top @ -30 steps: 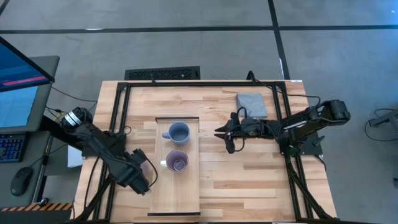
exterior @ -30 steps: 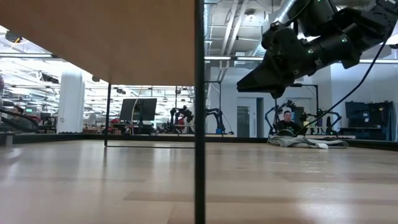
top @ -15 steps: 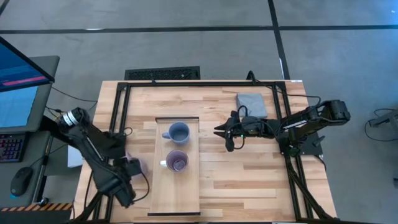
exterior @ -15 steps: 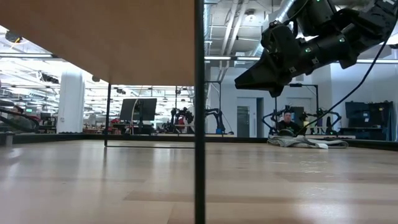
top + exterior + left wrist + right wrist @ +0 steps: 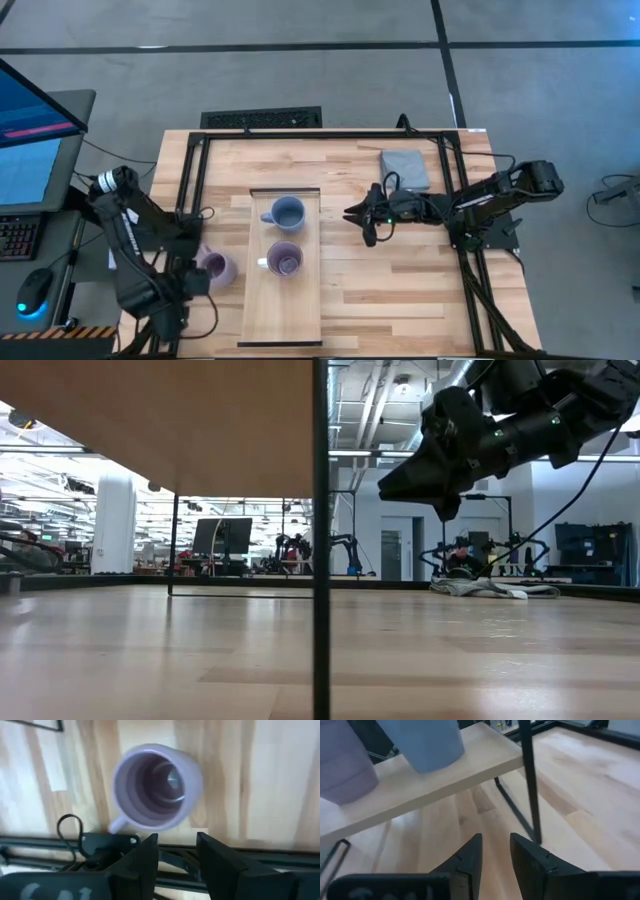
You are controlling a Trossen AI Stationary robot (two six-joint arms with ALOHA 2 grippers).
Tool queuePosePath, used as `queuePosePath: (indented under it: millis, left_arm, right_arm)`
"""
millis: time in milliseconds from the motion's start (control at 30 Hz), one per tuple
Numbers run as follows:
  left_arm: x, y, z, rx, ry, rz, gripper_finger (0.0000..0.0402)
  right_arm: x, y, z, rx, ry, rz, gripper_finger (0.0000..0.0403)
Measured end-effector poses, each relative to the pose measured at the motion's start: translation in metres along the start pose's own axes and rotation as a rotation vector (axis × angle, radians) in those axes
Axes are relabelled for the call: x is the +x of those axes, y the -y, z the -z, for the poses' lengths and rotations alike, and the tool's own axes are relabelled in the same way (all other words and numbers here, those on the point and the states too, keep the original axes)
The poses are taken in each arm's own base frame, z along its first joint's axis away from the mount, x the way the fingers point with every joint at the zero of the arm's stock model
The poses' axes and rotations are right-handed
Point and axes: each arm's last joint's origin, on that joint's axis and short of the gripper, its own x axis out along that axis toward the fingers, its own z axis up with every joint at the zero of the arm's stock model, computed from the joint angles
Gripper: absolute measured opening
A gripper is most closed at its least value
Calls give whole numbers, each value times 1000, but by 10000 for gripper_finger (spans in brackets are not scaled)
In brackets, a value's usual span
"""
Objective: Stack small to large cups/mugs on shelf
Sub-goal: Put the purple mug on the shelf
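Note:
The pale wooden shelf (image 5: 285, 300) stands mid-table on thin dark legs. A blue-grey mug (image 5: 288, 213) and a purple mug (image 5: 285, 261) stand upright on its top; both also show in the right wrist view, blue-grey (image 5: 427, 742) and purple (image 5: 342, 765). A lavender mug (image 5: 215, 267) stands upright on the tabletop left of the shelf. My left gripper (image 5: 177, 852) is open and empty beside this mug (image 5: 157, 787), above the table's left frame, apart from it. My right gripper (image 5: 362, 220) is open and empty, hovering right of the shelf.
A folded grey cloth (image 5: 405, 168) lies at the far right of the table. Black frame rails (image 5: 195, 200) run along the table's edges. In the low view the shelf's board (image 5: 160, 420) and dark leg (image 5: 320, 560) fill the left half. Bare tabletop lies between shelf and right arm.
My left arm has drawn back from the shelf's left side toward the table's left near corner. The lavender mug, mostly covered by the gripper a second ago, now stands in full view on the tabletop left of the shelf.

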Motion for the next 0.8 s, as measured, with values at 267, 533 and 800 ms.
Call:
queuePosePath:
  millis: [267,533,800]
  left_arm:
    - [-2,11,3,-38,76,63,126]
    - [-4,18,-3,-24,189,113,126]
    - [-4,20,-4,19,188,130,126]
  right_arm:
    - [-1,-11,0,119,19,-51,123]
    - [-3,-21,-7,134,110,-118,123]
    - [-4,-22,-11,138,142,-130,123]
